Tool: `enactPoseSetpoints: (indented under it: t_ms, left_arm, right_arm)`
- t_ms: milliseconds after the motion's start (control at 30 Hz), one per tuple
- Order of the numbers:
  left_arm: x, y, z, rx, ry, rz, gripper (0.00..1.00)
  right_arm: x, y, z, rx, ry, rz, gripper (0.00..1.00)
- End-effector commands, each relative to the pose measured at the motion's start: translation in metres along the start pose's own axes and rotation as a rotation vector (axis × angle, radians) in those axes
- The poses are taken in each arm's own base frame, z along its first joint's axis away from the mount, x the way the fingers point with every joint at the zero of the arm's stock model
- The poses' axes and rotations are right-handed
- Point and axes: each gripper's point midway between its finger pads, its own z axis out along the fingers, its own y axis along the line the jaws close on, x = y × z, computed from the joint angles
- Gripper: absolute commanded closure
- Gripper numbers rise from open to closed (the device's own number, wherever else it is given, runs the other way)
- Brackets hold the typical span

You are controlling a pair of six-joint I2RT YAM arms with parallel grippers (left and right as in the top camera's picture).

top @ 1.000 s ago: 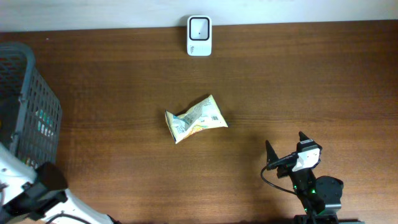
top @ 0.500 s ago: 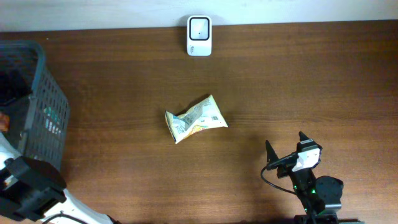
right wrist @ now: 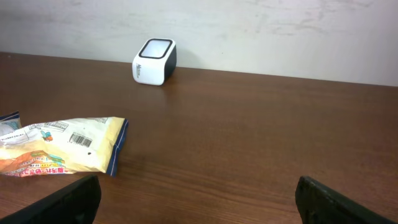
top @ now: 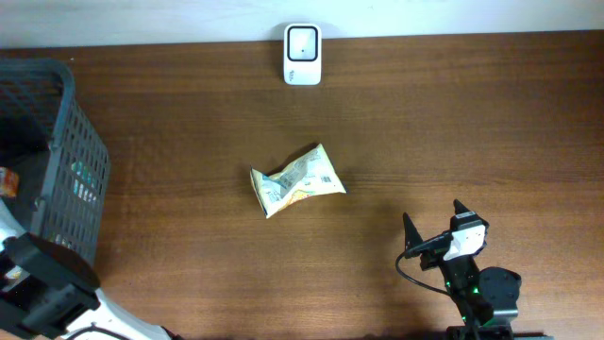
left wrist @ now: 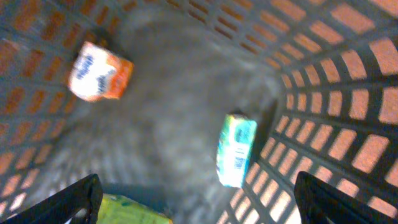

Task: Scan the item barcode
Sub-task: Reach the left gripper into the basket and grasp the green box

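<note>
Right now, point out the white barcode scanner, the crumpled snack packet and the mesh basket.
white box-shaped barcode scanner [top: 303, 55]: overhead view, middle of its top face.
crumpled yellow snack packet [top: 297, 179]: overhead view, centre of the wrapper.
dark grey mesh basket [top: 77, 175]: overhead view, its sloping side wall.

A crumpled snack packet [top: 297, 179], printed in yellow, white and orange, is seen lying flat near the middle of the bench [top: 472, 142], its barcode [right wrist: 81, 139] turned upward (black bars on a white patch). A small white scanner [top: 302, 55] with a dark-framed window is set at the bench's far edge, well apart from the packet.
</note>
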Motion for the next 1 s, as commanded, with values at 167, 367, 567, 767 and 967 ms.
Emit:
enactPoseSetpoints:
  t_ms: [167, 367, 567, 767, 967]
  left_arm:
    - [0.001, -0.002, 0.034, 0.097, -0.036, 0.186, 0.05]
    - [0.030, -0.003, 0.093, 0.137, 0.087, 0.186, 0.10]
    - [0.041, -0.018, 0.129, 0.248, 0.125, 0.205, 0.14]
    - [0.037, -0.031, 0.128, 0.325, 0.087, 0.262, 0.12]
    - [0.034, -0.037, 0.127, 0.362, 0.068, 0.258, 0.12]
  right_arm:
    - [0.003, 0.002, 0.000, -0.005, 0.006, 0.008, 0.01]
    - [0.003, 0.002, 0.000, -0.005, 0.006, 0.008, 0.01]
    - [0.003, 0.002, 0.000, -0.005, 0.006, 0.008, 0.01]
    - [0.003, 0.002, 0.000, -0.005, 0.006, 0.008, 0.01]
    - [0.003, 0.002, 0.000, -0.005, 0.006, 0.008, 0.01]
